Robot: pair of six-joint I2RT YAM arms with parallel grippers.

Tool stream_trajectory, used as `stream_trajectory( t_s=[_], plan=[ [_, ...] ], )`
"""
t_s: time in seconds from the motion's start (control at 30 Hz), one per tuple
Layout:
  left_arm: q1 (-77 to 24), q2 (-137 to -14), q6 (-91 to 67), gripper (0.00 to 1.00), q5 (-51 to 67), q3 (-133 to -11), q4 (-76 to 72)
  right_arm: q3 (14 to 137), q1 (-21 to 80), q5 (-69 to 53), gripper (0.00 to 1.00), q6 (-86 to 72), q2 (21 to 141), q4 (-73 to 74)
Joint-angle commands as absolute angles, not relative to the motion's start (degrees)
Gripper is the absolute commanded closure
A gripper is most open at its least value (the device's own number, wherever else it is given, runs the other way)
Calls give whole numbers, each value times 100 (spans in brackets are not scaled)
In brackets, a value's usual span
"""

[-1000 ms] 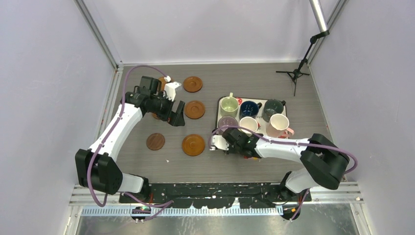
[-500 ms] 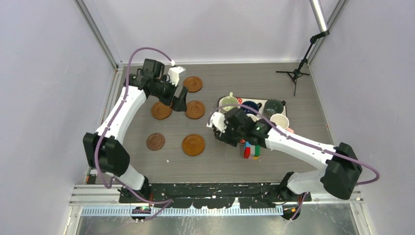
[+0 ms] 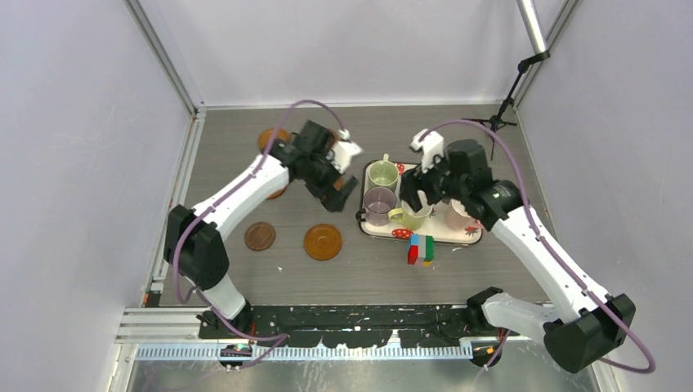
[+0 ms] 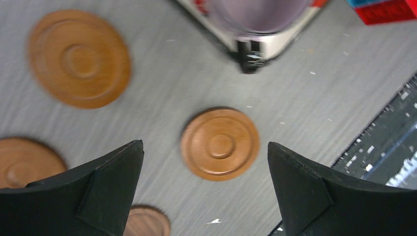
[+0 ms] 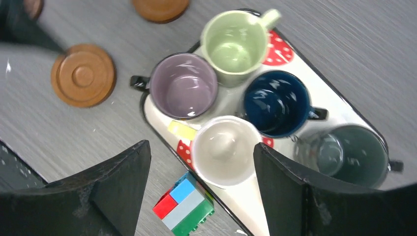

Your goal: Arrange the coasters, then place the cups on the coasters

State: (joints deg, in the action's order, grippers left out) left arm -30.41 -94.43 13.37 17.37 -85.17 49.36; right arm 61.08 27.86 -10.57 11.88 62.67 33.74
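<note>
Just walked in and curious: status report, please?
Both open, empty: left gripper over coasters, right gripper over cups. Cups all in tray, none on coasters yet. Block toy beside tray's near edge.

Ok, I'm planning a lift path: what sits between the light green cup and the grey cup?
The dark blue cup stands between them on the tray; the right wrist view shows it.

You see glossy glazed cups (image 5: pixel 223 150), a shiny smooth tray (image 5: pixel 230 102), matt turned-wood coasters (image 5: pixel 83 75) with smooth ringed faces, a matt grey wood-grain table (image 5: pixel 344 44) and a smooth plastic block toy (image 5: pixel 184 201).
</note>
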Motion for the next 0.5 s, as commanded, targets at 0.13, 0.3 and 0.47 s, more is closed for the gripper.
stream_trajectory(
  t_s=[0.13, 0.3, 0.47],
  plan=[
    [-4107, -9566, 304, 0, 1193, -8201, 4373, 6335, 882, -1789, 17, -49, 6273, 3310],
    [-4383, -10033, 158, 4, 914, -8247, 4099, 6068, 376, -2064, 17, -445, 6209, 2939],
    [-4472, -10257, 73, 22, 1071, -8111, 3463, 5981, 299, -1995, 17, -393, 6132, 2933]
  ],
)
